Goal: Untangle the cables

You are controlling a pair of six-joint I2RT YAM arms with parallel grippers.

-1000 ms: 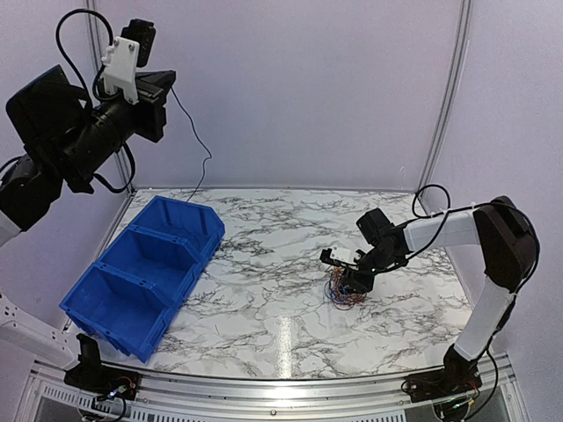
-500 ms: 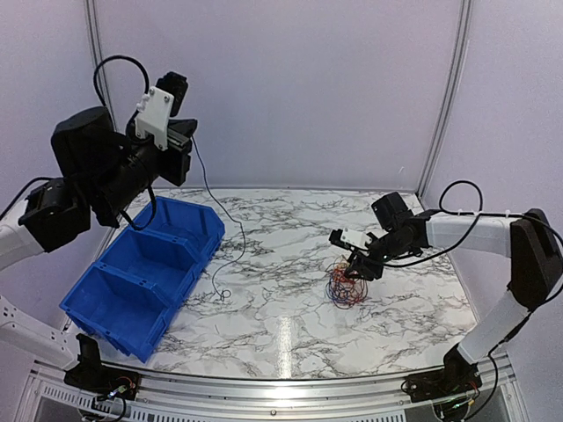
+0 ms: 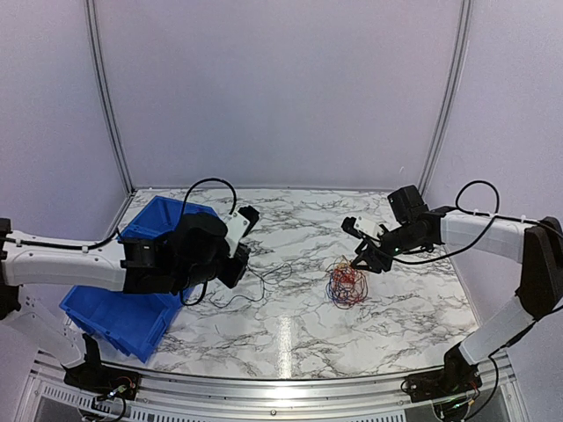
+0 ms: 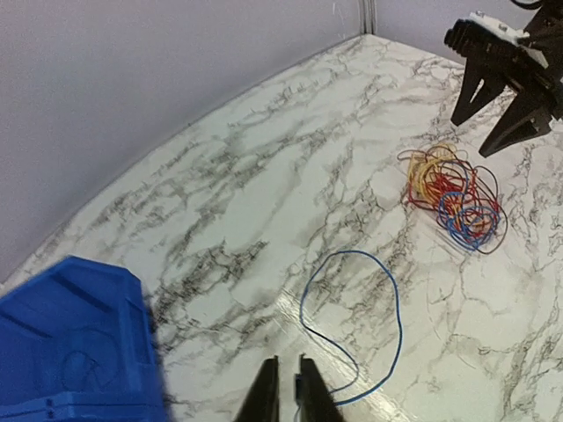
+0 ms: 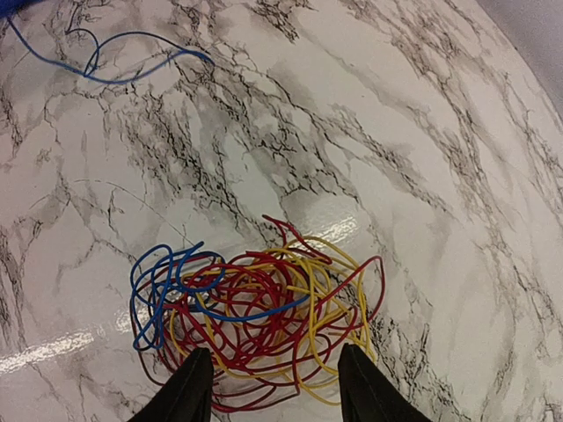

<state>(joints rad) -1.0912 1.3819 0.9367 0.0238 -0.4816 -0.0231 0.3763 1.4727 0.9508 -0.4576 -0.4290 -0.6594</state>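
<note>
- The tangle (image 3: 348,285) of red, yellow and blue cables lay on the marble table (image 3: 290,220). It was a loose bundle with its blue loops bunched at one edge.
- My right fingers (image 3: 363,261) hovered just above the tangle, spread apart with nothing between them. In my right wrist view the two tips framed the tangle's edge.
- One blue wire (image 4: 352,325) lay by itself in an open curve, well apart from the tangle, on the side toward the blue bin (image 3: 106,312).
- My left fingers (image 4: 288,365) were nearly closed, well above the end of that wire farthest from the tangle. They were not pinching its tip.
- I judged the step in hand to be picking the next strand out of the tangle with my right fingers.
- To do it well, I would have aimed for an outer loop, such as the blue ones at the tangle's edge. I would have closed on a single strand, not a bunch.
- The wires looked hair-thin and springy, so I would have come down close to the table before closing. Then I would have drawn slowly away from the tangle.
- If the whole tangle began to travel with the strand, my left fingers would have been needed to pin it down.
</note>
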